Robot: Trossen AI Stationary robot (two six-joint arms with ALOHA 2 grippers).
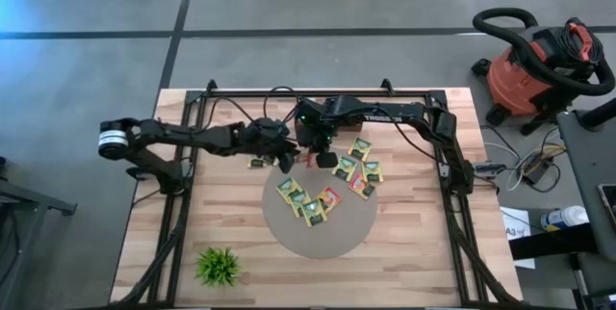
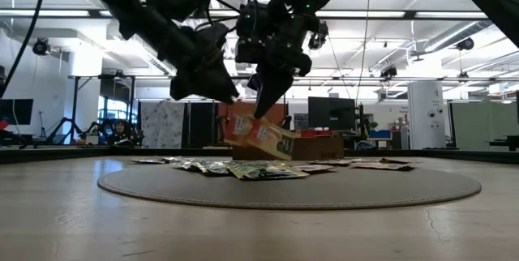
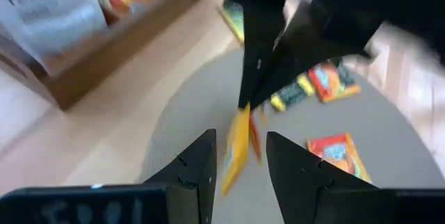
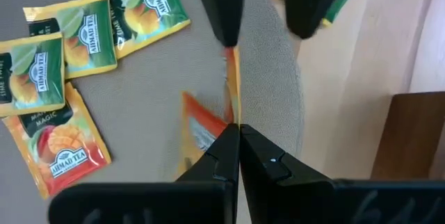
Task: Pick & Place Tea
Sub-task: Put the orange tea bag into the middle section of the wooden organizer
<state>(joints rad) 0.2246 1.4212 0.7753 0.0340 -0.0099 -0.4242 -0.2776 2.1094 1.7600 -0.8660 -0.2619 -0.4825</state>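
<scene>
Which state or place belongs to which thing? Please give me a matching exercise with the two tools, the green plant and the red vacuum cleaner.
Things:
1. right tool
2. left tool
3. green plant
4. red vacuum cleaner

States or places:
A. on the floor beside the table
B. shut on an orange sachet, above the round mat
C. open, close to that sachet
D. on a corner of the table

Pairs: 1-B; 2-C; 3-D; 4-A

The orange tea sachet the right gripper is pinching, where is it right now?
The orange tea sachet hangs in the air from the shut right gripper over the round grey mat's far edge, with the open left gripper close beside it.
</scene>
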